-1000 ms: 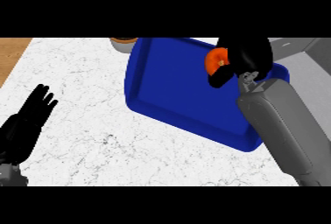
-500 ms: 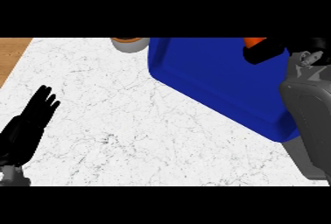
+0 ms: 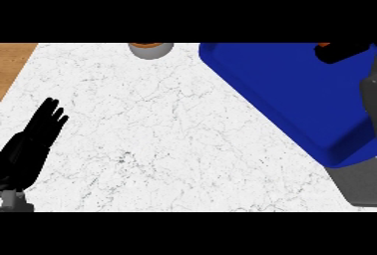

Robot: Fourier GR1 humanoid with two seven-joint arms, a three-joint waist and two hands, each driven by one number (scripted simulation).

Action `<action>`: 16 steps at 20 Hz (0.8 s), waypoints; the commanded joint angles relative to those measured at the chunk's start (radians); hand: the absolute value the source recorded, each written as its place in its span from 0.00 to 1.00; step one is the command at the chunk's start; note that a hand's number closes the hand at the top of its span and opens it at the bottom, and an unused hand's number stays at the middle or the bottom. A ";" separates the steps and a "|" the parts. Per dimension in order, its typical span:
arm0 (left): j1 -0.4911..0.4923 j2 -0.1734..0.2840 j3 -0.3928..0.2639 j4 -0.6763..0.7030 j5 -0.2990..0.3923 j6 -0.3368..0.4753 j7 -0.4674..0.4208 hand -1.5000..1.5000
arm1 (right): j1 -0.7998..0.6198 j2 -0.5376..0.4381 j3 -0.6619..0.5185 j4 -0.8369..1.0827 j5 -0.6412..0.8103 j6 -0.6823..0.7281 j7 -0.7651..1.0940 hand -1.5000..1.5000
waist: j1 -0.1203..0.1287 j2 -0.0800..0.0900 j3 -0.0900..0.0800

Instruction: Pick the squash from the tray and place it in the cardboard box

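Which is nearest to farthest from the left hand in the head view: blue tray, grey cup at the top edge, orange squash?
From the left hand, resting open at the lower left:
1. Grey cup, top edge, left of centre.
2. Blue tray, right half; its near edge lies past the cup.
3. Orange squash, top right corner, only a sliver showing.
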 commanded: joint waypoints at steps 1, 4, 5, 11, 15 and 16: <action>-0.004 -0.012 0.001 0.057 -0.014 -0.019 -0.035 0.50 | 0.032 -0.038 -0.061 0.081 0.001 -0.074 -0.113 1.00 | 0.000 0.002 0.000; -0.052 0.008 0.025 -0.001 0.007 0.004 0.045 0.50 | 0.089 -0.051 -0.081 0.095 -0.008 -0.131 -0.206 1.00 | -0.002 0.001 0.001; -0.042 0.035 0.058 0.008 0.037 -0.032 0.036 0.50 | 0.087 -0.061 -0.102 0.118 -0.023 -0.133 -0.231 1.00 | 0.000 0.001 0.001; -0.027 -0.036 0.003 0.062 -0.034 -0.014 -0.033 0.50 | 0.081 -0.020 -0.125 0.318 0.000 -0.253 -0.317 1.00 | 0.002 0.002 0.000; -0.064 -0.020 0.008 0.025 -0.029 0.008 0.029 0.50 | 0.096 -0.044 -0.200 0.510 -0.082 -0.272 -0.447 1.00 | 0.009 0.006 0.001; -0.050 0.008 0.039 0.016 -0.001 -0.019 0.025 0.50 | 0.090 -0.047 -0.205 0.490 -0.115 -0.168 -0.405 1.00 | 0.007 0.003 0.001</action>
